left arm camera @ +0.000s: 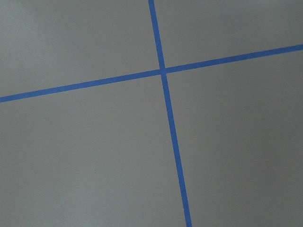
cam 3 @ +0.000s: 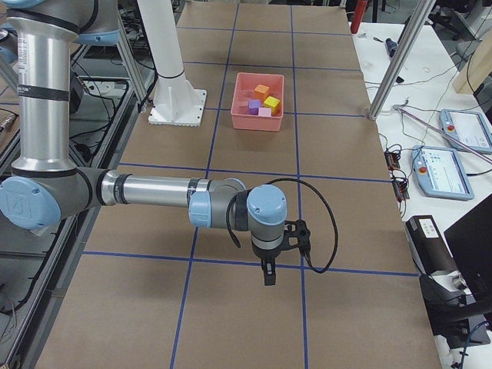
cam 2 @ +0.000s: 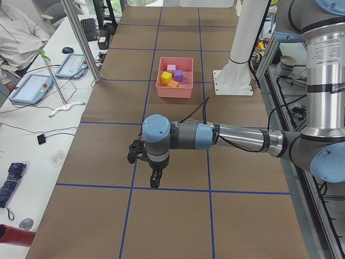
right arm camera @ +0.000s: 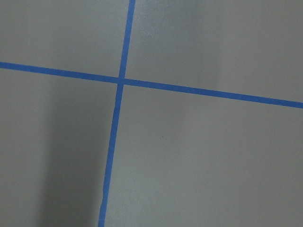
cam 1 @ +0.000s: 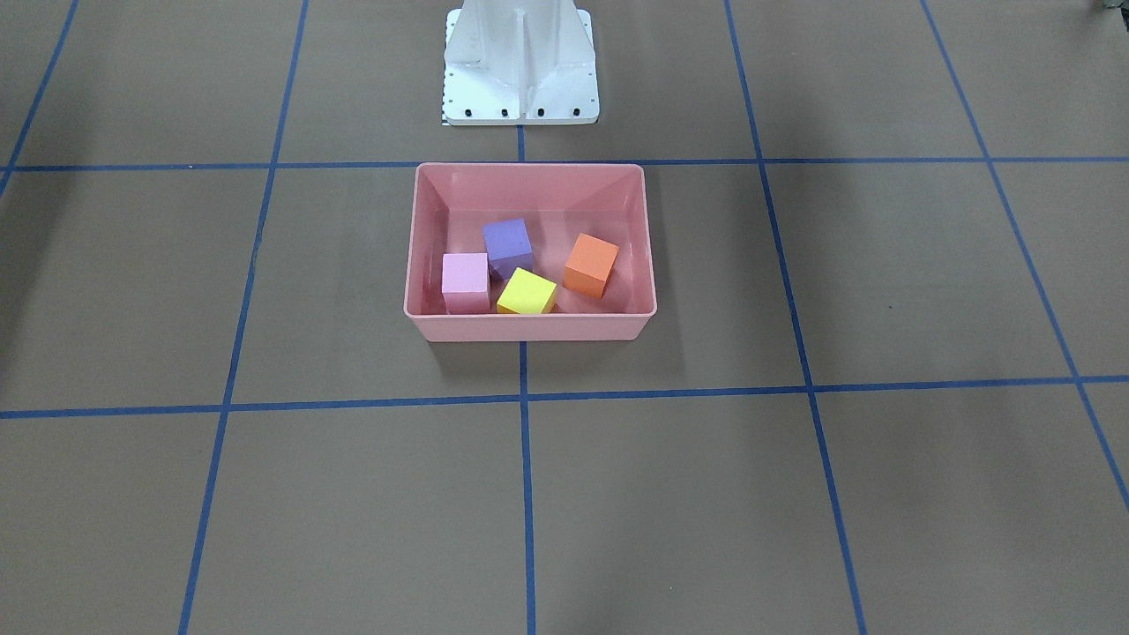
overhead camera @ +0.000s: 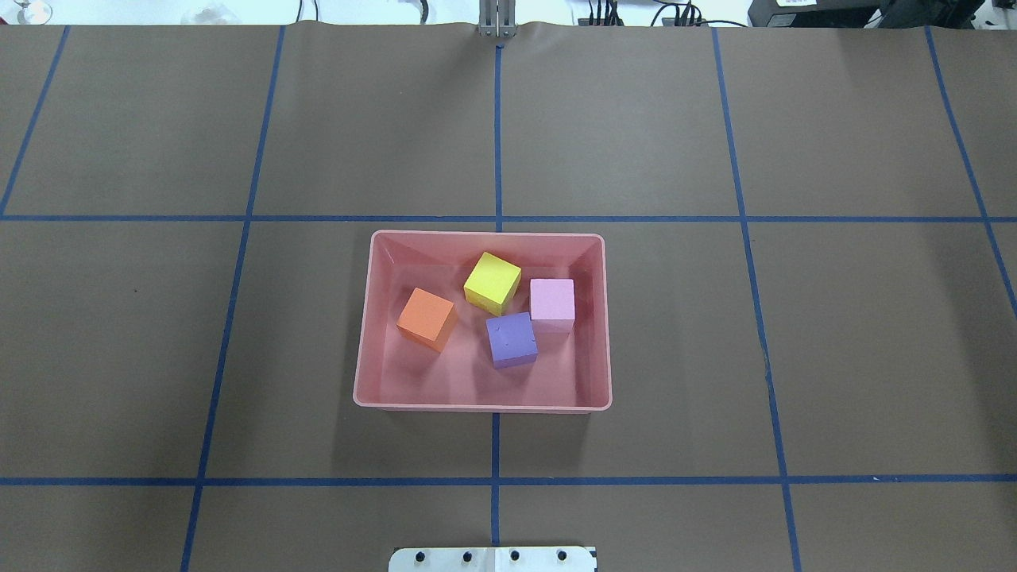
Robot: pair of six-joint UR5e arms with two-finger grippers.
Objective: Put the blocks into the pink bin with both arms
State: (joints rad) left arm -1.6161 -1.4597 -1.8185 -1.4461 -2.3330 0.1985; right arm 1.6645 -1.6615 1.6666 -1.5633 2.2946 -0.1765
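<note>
All four are inside the pink bin [overhead camera: 445, 377]: yellow block [overhead camera: 493, 282], lilac block [overhead camera: 552, 303], orange block [overhead camera: 427, 318], purple block [overhead camera: 511, 339], so the job looks finished to me. Left gripper [cam 2: 155, 181] and right gripper [cam 3: 268, 273] hang well away from the bin, presumably keeping clear (seen only in the side views); spread or clenched, I cannot tell

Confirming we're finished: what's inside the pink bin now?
The pink bin holds four unstacked cubes: yellow block, light pink block, orange block, purple block. Only the floor under each is covered.
</note>
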